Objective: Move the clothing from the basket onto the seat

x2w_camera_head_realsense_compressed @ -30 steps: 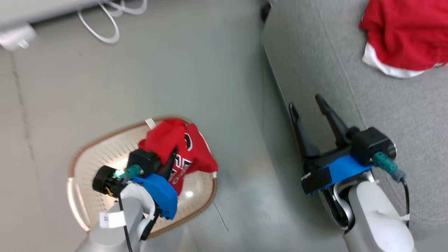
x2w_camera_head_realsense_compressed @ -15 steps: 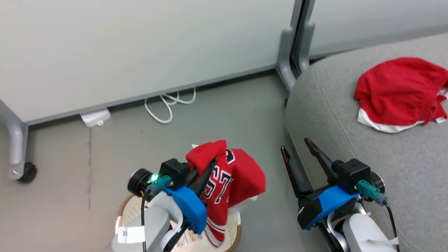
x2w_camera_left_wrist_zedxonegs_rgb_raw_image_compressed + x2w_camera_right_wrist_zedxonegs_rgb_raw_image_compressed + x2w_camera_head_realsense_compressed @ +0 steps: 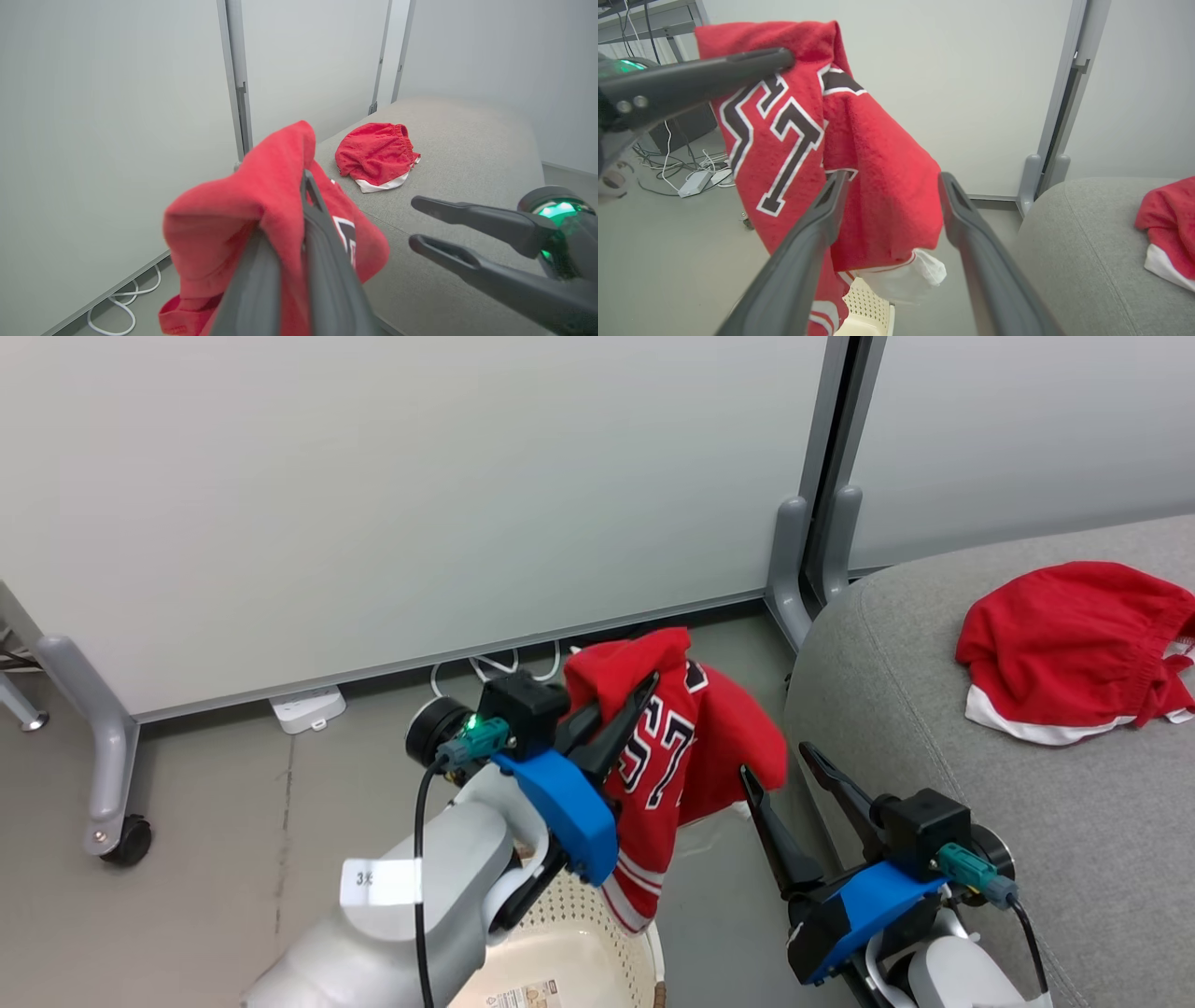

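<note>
My left gripper [image 3: 627, 702] is shut on a red garment with white stripes and black-and-white numerals [image 3: 681, 756], which hangs in the air above the cream basket [image 3: 569, 961]. In the left wrist view the fabric [image 3: 233, 219] drapes over my left gripper [image 3: 292, 200]. My right gripper [image 3: 777, 763] stands open and empty just right of the hanging garment [image 3: 882, 186], beside the seat's edge. The second red garment with a white hem band [image 3: 1064, 644] lies on the grey seat [image 3: 1027, 840].
White partition panels stand behind, with a grey post [image 3: 808, 560] at the seat's corner and a grey leg on a caster [image 3: 112, 793] at the left. White cables and a power strip [image 3: 308, 707] lie on the floor by the wall.
The head camera has tilted up. My left gripper has lifted the striped garment out of the basket and carried it up toward the seat. The right gripper stays open.
</note>
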Motion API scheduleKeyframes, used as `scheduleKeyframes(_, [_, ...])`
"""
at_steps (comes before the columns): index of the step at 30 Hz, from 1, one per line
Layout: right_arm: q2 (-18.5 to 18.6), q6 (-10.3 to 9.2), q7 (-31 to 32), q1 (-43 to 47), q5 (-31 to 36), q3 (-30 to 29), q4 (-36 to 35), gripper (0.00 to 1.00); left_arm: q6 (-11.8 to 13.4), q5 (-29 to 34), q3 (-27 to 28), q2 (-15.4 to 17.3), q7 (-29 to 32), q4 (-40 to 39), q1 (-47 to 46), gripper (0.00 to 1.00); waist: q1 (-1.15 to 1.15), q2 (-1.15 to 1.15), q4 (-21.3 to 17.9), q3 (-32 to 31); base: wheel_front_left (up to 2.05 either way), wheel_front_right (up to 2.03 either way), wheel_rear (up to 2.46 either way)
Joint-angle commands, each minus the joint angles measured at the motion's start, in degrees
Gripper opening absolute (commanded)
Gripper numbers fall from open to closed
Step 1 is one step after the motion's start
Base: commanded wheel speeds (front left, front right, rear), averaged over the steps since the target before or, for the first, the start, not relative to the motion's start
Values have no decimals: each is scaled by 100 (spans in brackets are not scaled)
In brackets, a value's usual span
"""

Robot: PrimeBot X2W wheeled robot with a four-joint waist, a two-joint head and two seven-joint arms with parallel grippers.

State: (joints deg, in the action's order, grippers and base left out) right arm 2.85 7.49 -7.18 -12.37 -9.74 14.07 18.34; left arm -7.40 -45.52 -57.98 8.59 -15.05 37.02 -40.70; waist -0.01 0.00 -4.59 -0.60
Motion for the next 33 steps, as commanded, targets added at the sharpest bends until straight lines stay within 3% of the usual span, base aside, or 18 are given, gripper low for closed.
scheduleKeyframes(1, [7, 1, -3, 140, -9, -1, -19, 100, -12, -92, -55, -21, -19, 34, -161, 0, 1, 0, 15, -43, 0, 0, 0])
scheduleKeyframes(23, [8, 1, 137, -65, -237, 508, -30, 100, -12, -528, -474, -139, -19, 230, -479, 0, 1, 0, -47, -47, 0, 0, 0])
scheduleKeyframes(33, [8, 1, 216, -787, -565, 1116, 669, 100, -12, -535, -548, -176, -19, 215, -560, 0, 1, 0, -17, 25, 0, 0, 0])
